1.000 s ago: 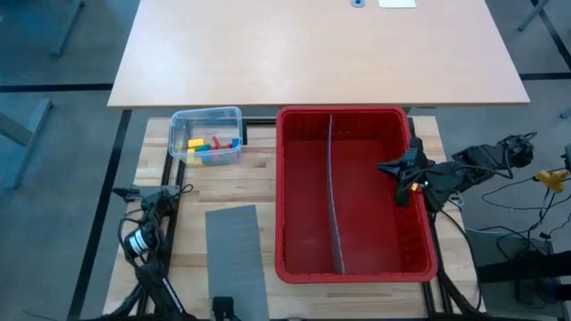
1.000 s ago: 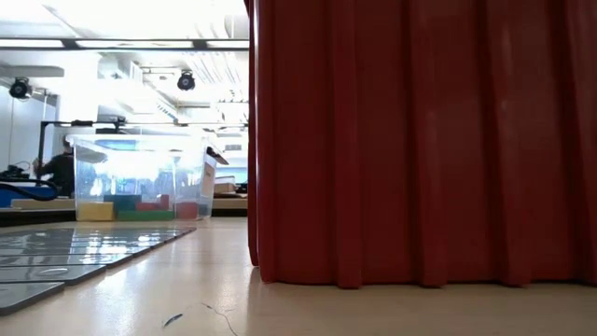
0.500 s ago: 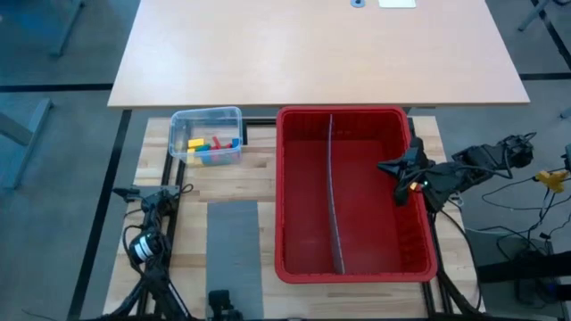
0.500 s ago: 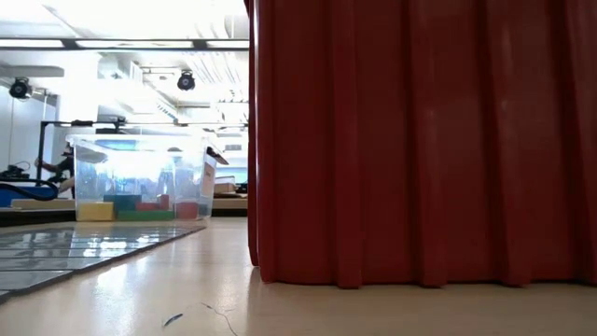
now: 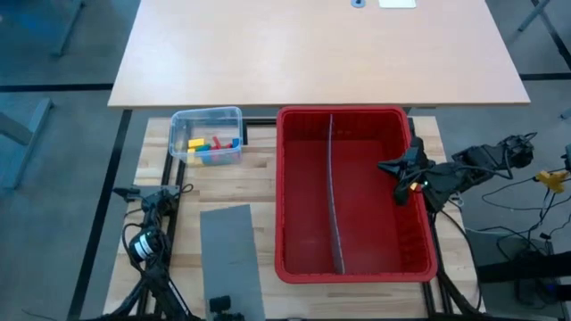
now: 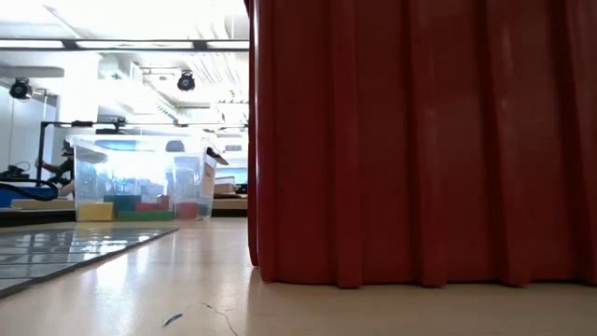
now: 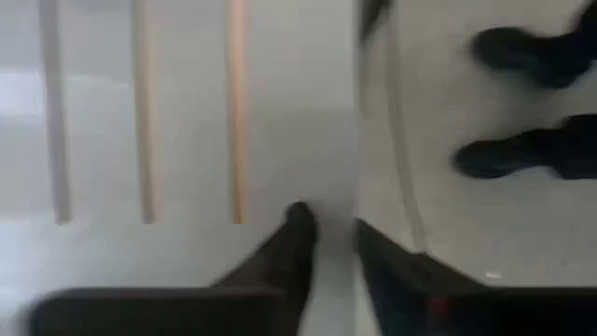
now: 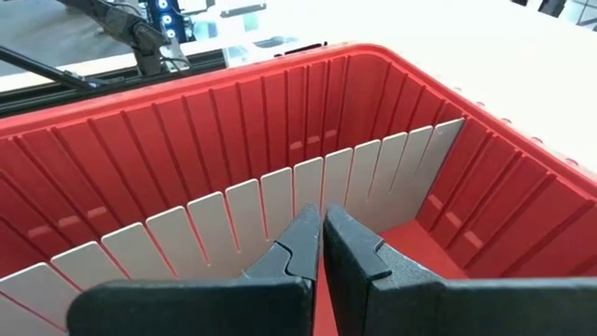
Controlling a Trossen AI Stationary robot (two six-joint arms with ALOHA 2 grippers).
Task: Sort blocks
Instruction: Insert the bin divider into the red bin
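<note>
1. The left gripper (image 7: pixel 331 233) has its fingers (image 7: pixel 284 252) narrow, still closing at the edge of a grey panel (image 5: pixel 230 259).
2. The right gripper (image 8: pixel 322 233) is closed and empty inside the red bin (image 5: pixel 352 263).
3. The blocks (image 5: pixel 211 146) lie in a clear tub (image 5: pixel 206 116), well apart from both.

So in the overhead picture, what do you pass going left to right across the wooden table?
Clear tub with blocks → grey panel → red bin → right claw over the bin's right half.

Left tool (image 7: pixel 331 238) almost nipped together, right tool (image 8: pixel 322 233) closed.
</note>
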